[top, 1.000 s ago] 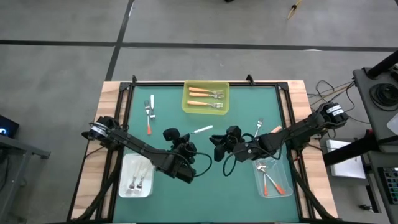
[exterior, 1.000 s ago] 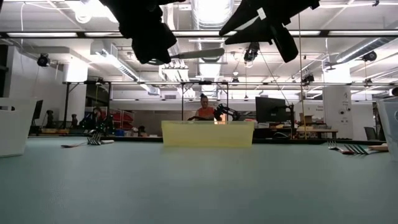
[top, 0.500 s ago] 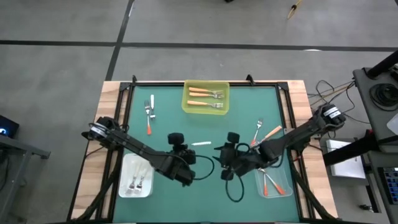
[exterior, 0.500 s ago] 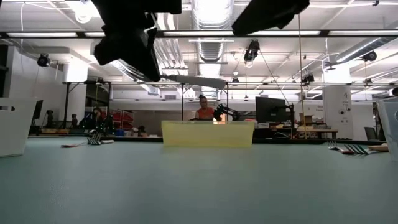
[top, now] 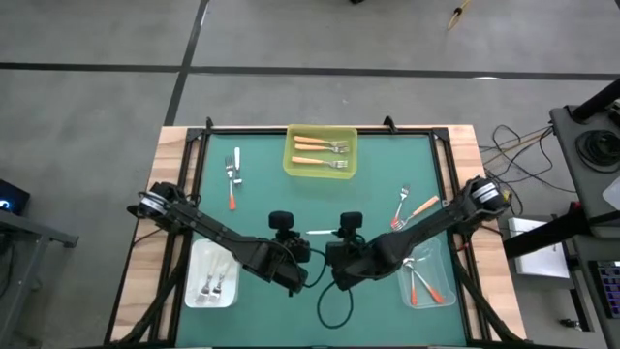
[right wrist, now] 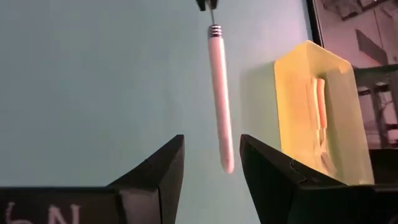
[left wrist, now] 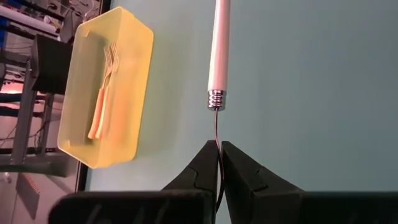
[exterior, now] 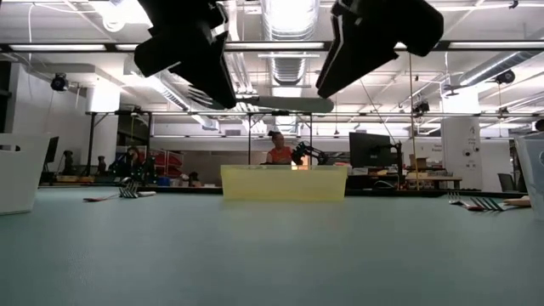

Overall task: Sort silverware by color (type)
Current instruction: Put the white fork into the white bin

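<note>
Left tool (left wrist: 218,163) pinching white-handled fork (left wrist: 219,50) by its metal end, right tool (right wrist: 210,165) spread open.

held fork: white plastic-handled metal fork (left wrist: 220,46), level in air above table
orange-handled forks (top: 321,153): in yellow bin

The left gripper (left wrist: 219,163) pinches a white-handled fork (left wrist: 219,53) near a yellow bin (left wrist: 127,93) holding forks.

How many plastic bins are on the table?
3: a yellow plastic bin at the far edge, centre; a white plastic bin near the left arm's base; a clear plastic bin near the right arm's base.
</note>
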Controlling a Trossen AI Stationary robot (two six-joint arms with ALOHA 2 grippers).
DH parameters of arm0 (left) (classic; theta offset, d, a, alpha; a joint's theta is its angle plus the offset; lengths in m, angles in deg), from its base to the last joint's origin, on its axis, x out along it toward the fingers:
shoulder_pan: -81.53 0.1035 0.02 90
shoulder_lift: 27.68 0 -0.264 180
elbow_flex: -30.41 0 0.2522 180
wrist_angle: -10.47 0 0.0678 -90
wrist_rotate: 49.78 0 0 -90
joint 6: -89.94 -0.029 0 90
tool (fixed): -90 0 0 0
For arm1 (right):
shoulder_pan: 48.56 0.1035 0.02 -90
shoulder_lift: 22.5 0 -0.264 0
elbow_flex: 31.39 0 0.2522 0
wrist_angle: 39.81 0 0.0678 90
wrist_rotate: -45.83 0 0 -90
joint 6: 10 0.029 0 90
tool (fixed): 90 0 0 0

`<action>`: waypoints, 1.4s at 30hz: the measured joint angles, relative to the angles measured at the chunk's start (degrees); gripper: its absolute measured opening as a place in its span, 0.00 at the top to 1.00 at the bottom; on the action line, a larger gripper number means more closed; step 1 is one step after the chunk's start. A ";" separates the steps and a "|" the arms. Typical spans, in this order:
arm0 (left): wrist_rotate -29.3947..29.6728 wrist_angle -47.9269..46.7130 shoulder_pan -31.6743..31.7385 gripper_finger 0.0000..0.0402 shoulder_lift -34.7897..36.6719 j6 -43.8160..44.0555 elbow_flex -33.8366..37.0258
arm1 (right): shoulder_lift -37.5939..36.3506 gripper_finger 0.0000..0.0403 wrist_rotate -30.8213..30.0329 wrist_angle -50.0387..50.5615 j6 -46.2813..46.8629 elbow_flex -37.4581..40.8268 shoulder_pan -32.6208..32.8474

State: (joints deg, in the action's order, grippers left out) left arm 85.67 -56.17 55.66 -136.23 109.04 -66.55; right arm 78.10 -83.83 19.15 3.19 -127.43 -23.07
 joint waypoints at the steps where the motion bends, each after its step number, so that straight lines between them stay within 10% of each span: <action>1: 0.00 0.33 -0.01 1.00 0.01 -0.01 -0.01 | 0.77 0.63 -0.01 1.05 -0.37 -1.04 -0.05; 12: -0.24 2.37 -0.43 1.00 0.01 -0.43 -0.33 | 3.78 0.66 -1.04 3.73 -3.31 -3.70 -2.34; 22: -0.87 4.02 -0.37 1.00 0.01 -0.45 -0.33 | 3.78 0.94 -0.45 3.93 -7.95 -3.59 -3.00; 42: -2.93 5.29 -0.49 0.83 0.53 -3.50 -0.33 | 3.78 0.94 -2.93 8.62 -9.79 -3.59 -2.64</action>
State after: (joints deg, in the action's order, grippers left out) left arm 82.73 -50.88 55.16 -135.69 105.54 -66.88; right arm 81.88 -86.76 27.77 -6.60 -131.02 -25.71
